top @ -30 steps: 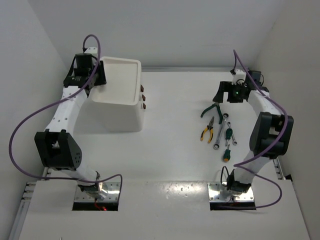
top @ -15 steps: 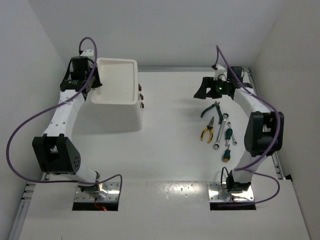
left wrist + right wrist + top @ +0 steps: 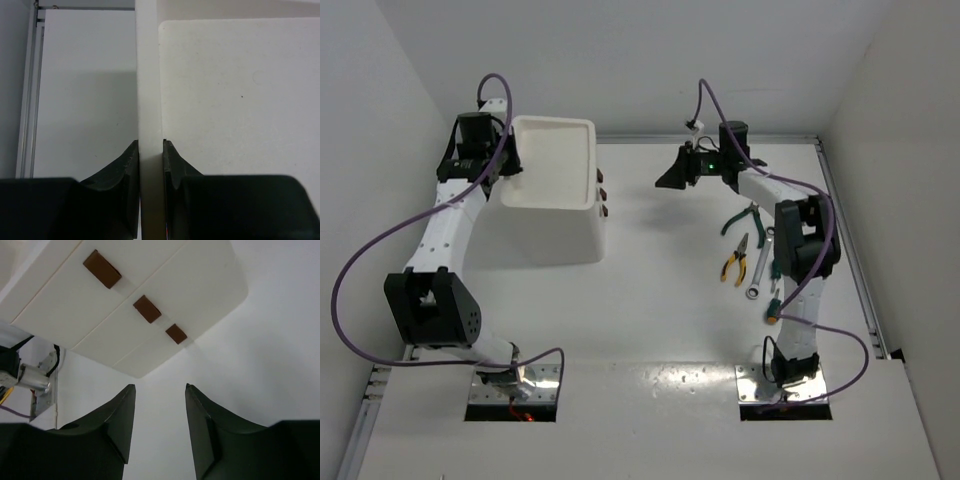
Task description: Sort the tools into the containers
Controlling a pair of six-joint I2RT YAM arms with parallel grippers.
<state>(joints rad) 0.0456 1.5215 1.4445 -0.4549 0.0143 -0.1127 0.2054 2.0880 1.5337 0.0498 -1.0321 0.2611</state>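
We judge that the left hand (image 3: 150,150) pinches the rim of the white boxy plastic cabinet (image 3: 550,235) to steady it, while the right hand (image 3: 160,390), spread and empty, faces its dark red drawer handles (image 3: 147,309), the small hand tools (image 3: 757,255) lying behind it.

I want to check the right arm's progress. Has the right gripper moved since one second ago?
Yes. In the top view the right gripper has swung left, away from the tools and toward the white cabinet.
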